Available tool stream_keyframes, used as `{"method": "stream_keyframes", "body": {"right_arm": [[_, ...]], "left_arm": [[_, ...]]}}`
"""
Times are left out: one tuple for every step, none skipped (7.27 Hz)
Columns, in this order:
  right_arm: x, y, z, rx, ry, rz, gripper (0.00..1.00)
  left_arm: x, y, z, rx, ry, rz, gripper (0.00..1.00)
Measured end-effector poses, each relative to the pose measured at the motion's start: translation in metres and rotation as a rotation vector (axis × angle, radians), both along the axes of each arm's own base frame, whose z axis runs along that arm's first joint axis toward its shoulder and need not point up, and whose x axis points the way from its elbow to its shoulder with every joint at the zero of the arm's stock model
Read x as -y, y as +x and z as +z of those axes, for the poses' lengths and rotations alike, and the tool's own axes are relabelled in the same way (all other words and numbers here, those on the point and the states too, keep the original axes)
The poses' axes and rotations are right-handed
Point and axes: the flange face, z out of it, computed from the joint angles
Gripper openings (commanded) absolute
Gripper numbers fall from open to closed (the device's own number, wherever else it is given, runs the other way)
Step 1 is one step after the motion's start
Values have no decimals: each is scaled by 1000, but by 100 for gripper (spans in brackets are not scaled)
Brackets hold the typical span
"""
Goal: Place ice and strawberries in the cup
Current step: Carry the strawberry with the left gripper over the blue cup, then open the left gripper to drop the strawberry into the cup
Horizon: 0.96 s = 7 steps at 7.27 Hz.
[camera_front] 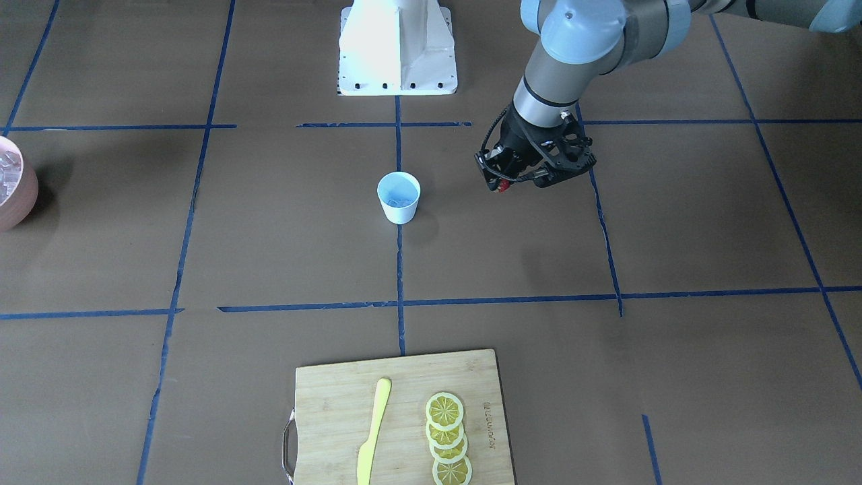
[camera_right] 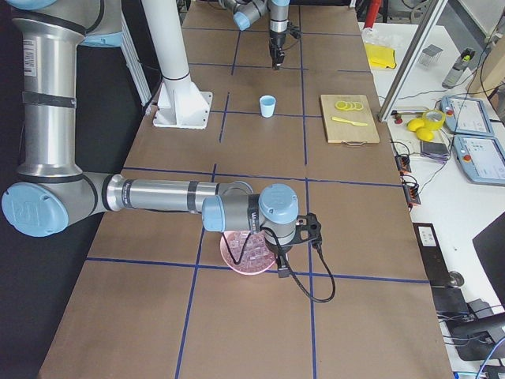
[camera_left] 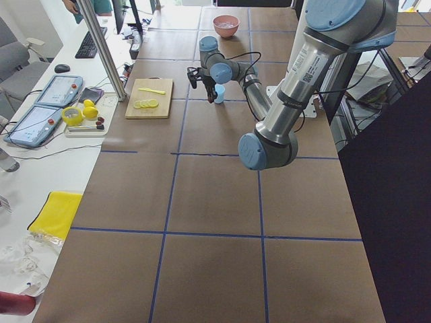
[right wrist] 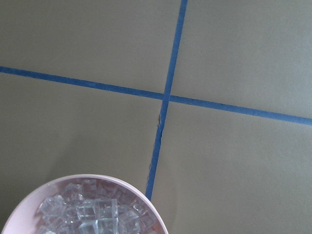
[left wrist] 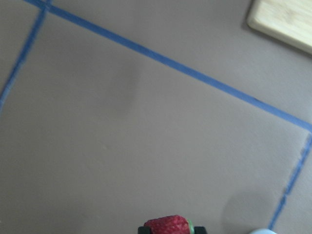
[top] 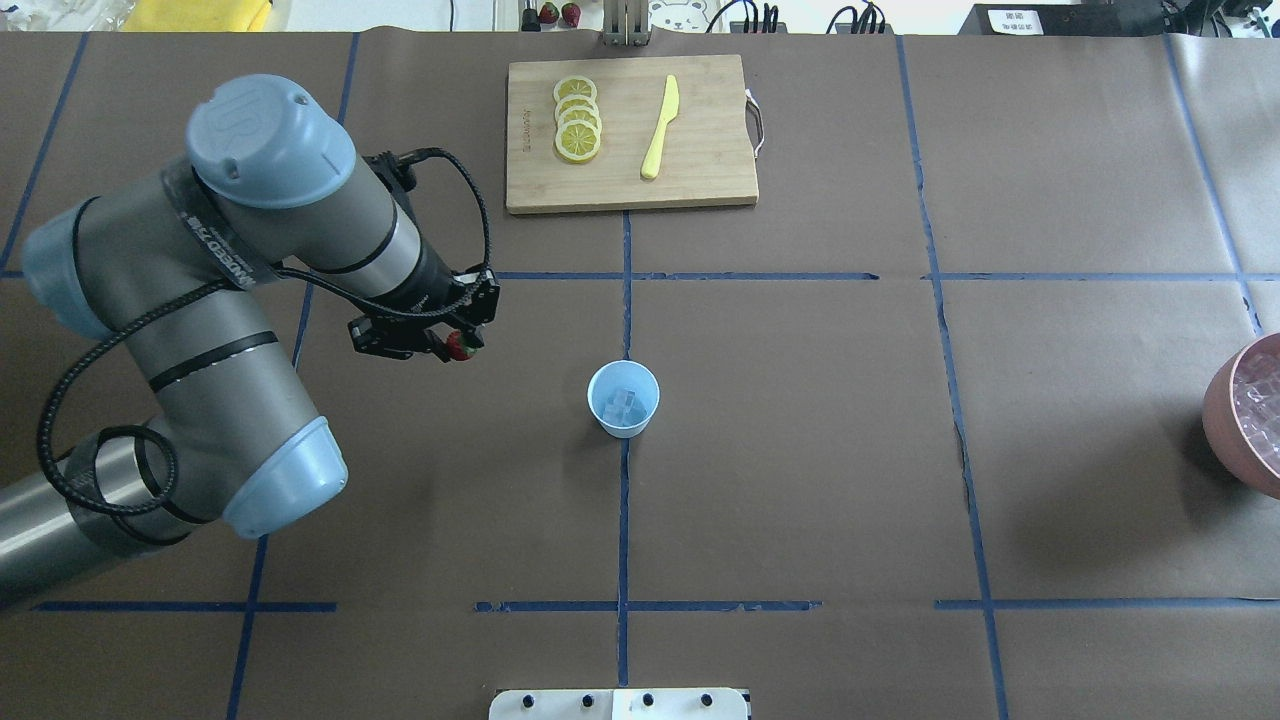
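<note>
Holding strawberry [top: 459,347] in left gripper [top: 455,342], fingers pinched on it, left of centre in overhead frame. Cup [top: 623,398] dead centre, ice [top: 622,404] inside. Shift right until above rim, lower, then release. Right gripper [camera_right: 277,249] over pink bowl [camera_right: 232,257]: fully open.

Overhead and front views opposed, both steeply down on the cup [top: 625,430]; side views lengthwise
</note>
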Motion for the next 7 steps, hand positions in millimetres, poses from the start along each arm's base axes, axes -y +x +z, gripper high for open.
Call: {"method": "stream_keyframes", "body": {"right_arm": [[-5, 2, 6, 0, -8, 3, 100], [-7, 3, 10, -3, -15, 5, 100], [-8, 4, 13, -5, -20, 5, 100], [-10, 4, 16, -5, -24, 6, 100], [-10, 4, 17, -5, -26, 6, 100], [-10, 4, 17, -4, -26, 6, 100], [-10, 4, 17, -4, -26, 7, 100]], "left_arm": [[-12, 28, -20, -9, 3, 6, 0], [-17, 58, -42, -11, 5, 8, 0], [-17, 84, -61, -12, 4, 13, 0], [-17, 102, -73, -11, 2, 20, 0], [-16, 110, -77, -7, -1, 23, 1], [-17, 115, -77, -3, -2, 26, 3], [-17, 117, -77, -1, -3, 29, 13]]}}
